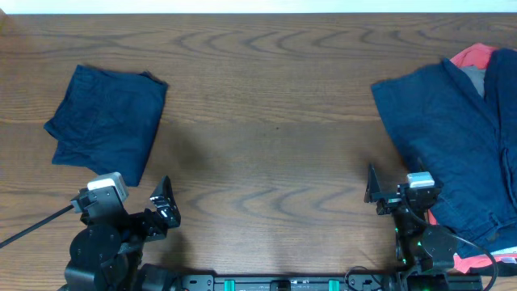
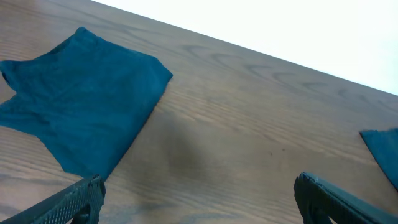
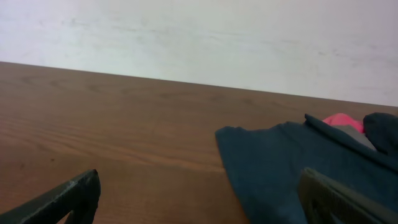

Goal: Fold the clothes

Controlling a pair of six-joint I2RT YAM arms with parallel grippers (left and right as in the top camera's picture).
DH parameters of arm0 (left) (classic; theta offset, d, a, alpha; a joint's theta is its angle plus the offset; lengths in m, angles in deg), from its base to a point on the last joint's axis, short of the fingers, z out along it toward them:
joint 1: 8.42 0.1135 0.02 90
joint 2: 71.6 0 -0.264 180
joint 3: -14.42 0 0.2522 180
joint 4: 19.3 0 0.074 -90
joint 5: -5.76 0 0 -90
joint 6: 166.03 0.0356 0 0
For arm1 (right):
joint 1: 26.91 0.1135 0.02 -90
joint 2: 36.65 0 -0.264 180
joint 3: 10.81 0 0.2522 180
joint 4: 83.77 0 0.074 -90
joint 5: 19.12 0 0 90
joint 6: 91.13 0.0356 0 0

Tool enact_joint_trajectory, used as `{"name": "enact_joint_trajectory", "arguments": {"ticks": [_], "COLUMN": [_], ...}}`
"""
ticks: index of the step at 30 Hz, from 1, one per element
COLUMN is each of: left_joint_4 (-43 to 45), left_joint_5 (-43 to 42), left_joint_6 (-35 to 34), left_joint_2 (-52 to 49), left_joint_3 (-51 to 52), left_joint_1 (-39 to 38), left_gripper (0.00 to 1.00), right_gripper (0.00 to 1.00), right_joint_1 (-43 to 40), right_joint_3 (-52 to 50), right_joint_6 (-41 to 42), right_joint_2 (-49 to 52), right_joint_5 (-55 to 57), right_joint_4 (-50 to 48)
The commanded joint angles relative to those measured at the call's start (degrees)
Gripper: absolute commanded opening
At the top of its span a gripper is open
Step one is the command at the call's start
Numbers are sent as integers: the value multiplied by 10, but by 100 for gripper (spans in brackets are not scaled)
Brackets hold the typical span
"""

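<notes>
left fingers point(image 2: 74, 200) and right fingers point(image 3: 342, 202) spread, empty; coral-red piece point(image 1: 472, 56) mostly hidden under edge-cropped navy pile point(image 1: 452, 121).

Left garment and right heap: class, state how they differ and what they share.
The left garment is folded compactly; the right heap lies spread and rumpled. The left garment is alone; the right heap includes a coral-red piece. Both are dark navy fabric on the table.

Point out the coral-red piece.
Overhead view, far right of the table: the coral-red piece peeks out at the far edge of the navy pile.
</notes>
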Motion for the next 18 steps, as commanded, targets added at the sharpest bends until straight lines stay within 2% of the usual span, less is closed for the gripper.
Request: {"name": "enact_joint_trajectory", "arguments": {"ticks": [1, 5, 10, 18], "left_joint_4": [2, 2, -37, -21], "left_joint_5": [7, 7, 7, 7], "left_joint_6": [-5, -5, -5, -5], "left_joint_2": [1, 1, 4, 100], "left_joint_3": [2, 2, 10, 147], "left_joint_1": [-1, 17, 96, 170], "left_gripper": [98, 98, 98, 98], "right_gripper": [99, 99, 99, 99], "right_joint_1": [7, 7, 7, 7], "right_joint_3": [0, 0, 0, 0], "right_joint_6": [11, 11, 11, 11], "right_joint_2": [-3, -3, -3, -3], "right_joint_5": [2, 2, 2, 2], "right_joint_4": [2, 2, 2, 2]}}
